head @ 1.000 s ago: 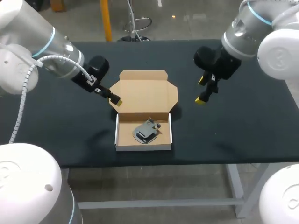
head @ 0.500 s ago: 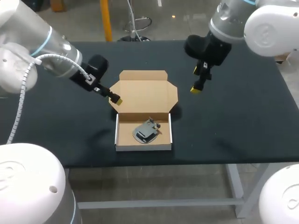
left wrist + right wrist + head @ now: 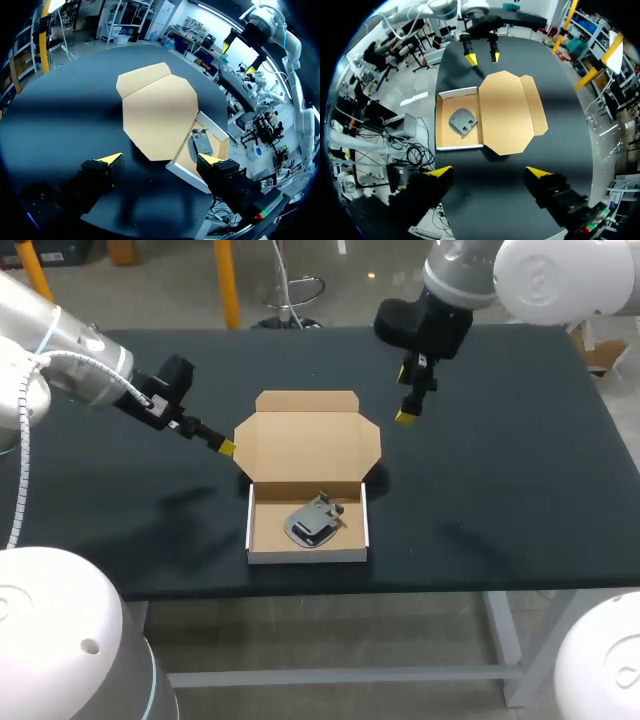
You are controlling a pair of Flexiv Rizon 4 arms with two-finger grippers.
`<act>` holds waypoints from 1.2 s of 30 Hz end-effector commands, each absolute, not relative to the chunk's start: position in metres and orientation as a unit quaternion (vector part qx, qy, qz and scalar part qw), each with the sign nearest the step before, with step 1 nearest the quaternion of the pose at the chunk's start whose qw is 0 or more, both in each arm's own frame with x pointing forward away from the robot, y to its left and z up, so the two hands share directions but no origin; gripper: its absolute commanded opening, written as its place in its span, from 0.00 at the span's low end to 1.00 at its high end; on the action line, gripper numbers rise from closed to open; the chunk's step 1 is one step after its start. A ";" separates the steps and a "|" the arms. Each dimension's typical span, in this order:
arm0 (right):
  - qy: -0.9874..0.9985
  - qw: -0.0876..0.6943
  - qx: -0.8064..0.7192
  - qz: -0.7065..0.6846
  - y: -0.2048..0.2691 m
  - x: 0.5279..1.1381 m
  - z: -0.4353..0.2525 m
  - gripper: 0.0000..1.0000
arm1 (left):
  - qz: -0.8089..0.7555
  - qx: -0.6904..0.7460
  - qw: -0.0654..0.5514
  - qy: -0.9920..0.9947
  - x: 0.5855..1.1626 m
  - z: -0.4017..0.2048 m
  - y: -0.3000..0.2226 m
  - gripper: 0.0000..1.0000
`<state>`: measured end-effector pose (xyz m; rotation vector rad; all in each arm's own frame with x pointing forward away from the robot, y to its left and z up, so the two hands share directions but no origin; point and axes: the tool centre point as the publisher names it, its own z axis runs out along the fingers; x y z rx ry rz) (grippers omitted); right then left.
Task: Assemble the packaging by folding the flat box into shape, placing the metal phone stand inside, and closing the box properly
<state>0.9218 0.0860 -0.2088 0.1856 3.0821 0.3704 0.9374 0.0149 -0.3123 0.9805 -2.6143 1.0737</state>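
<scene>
left pincer [image 3: 222, 445] pulled back off the lid [image 3: 305, 440]; right pincer [image 3: 406, 395] swung toward the table's far side. both released, empty. box [image 3: 305, 556] lies ahead of each, stand [image 3: 315, 521] inside.

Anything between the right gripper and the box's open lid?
Nothing: the head view shows only bare table between the right gripper and the lid.
</scene>
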 end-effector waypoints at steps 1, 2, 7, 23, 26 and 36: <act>0.993 -0.019 0.047 0.102 0.094 0.934 -0.204 1.00 | 0.365 0.315 0.106 -0.870 0.954 -0.321 0.016 1.00; 0.994 -0.018 0.043 0.102 0.096 0.936 -0.203 1.00 | 0.365 0.317 0.108 -0.869 0.957 -0.322 0.017 1.00; 0.994 -0.010 0.014 0.106 0.104 0.948 -0.201 1.00 | 0.379 0.321 0.144 -0.856 0.971 -0.326 0.022 1.00; 0.994 -0.017 -0.040 0.096 0.128 0.980 -0.201 1.00 | 0.407 0.312 0.201 -0.835 0.995 -0.340 0.010 0.92; 0.994 -0.017 -0.048 0.095 0.131 0.984 -0.201 1.00 | 0.409 0.307 0.211 -0.833 0.995 -0.343 0.005 0.88; 0.994 -0.025 -0.055 0.091 0.139 0.994 -0.203 1.00 | 0.424 0.282 0.246 -0.824 0.991 -0.351 -0.017 0.78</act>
